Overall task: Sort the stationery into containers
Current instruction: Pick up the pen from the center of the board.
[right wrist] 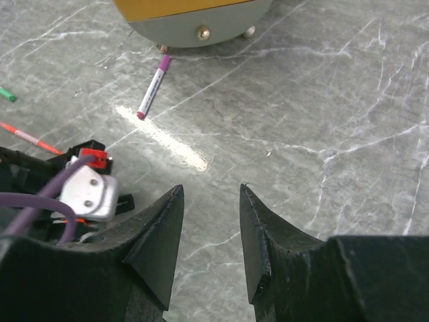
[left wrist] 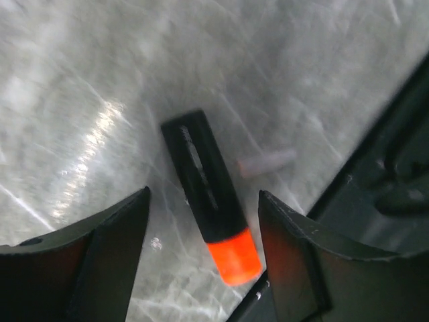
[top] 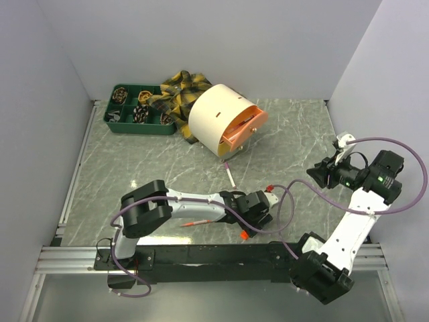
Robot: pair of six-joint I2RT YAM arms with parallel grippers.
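Observation:
A black highlighter with an orange cap (left wrist: 211,194) lies on the marble table between the open fingers of my left gripper (left wrist: 203,193), touched by neither. In the top view its cap (top: 244,235) shows just below the left gripper (top: 249,225), near the front rail. A small pale cylinder (left wrist: 266,162) lies beside it. A purple-and-white marker (top: 230,176) lies in front of the cream drum (top: 214,117), which is tipped on its side with its orange tray (top: 247,127) showing. A thin red pen (top: 196,223) lies under the left arm. My right gripper (top: 316,173) is open and empty above bare table (right wrist: 211,188).
The dark green divided tray (top: 114,121) stands at the back left with items in several compartments. The plaid cloth (top: 175,94) lies between it and the drum. The black front rail (left wrist: 389,168) runs right beside the highlighter. A green item (right wrist: 7,94) lies at the left edge of the right wrist view.

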